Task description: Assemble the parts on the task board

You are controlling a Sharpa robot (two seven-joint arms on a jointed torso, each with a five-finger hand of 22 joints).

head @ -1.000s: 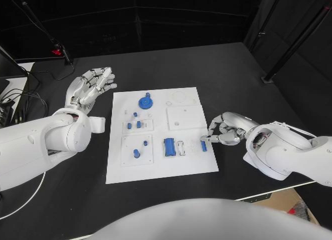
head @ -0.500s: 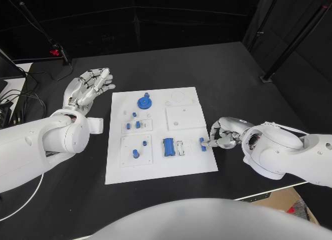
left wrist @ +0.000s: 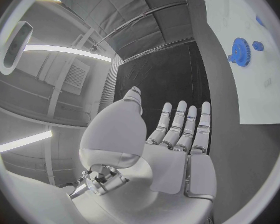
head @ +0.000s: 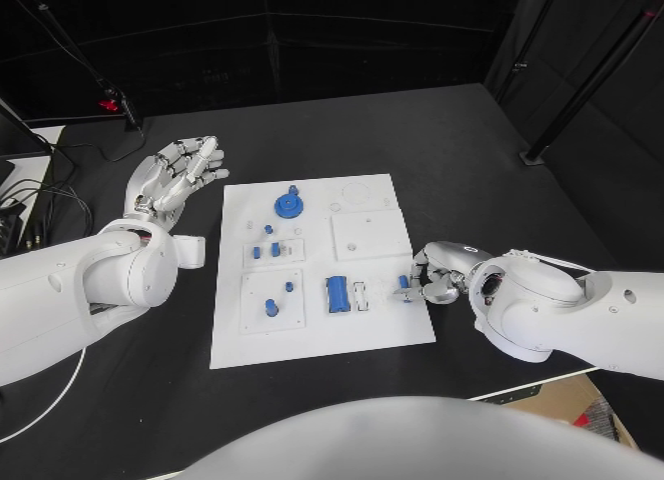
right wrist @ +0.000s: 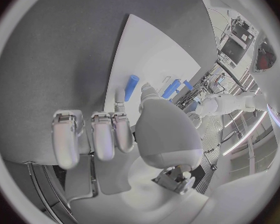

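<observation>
Right robot hand (head: pixel 442 277) fingers curled beside blue peg (right wrist: pixel 131 87), grip unclear, left robot hand (head: pixel 178 172) spread, holding nothing, off the task board (head: pixel 383 330)

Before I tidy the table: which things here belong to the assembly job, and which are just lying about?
Job:
white task board
blue gear-shaped part
blue rectangular block part
small blue peg by the right hand

Lying about:
black cables at the table's left edge

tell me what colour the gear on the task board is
Blue; the gear shows best in the left wrist view.
</observation>
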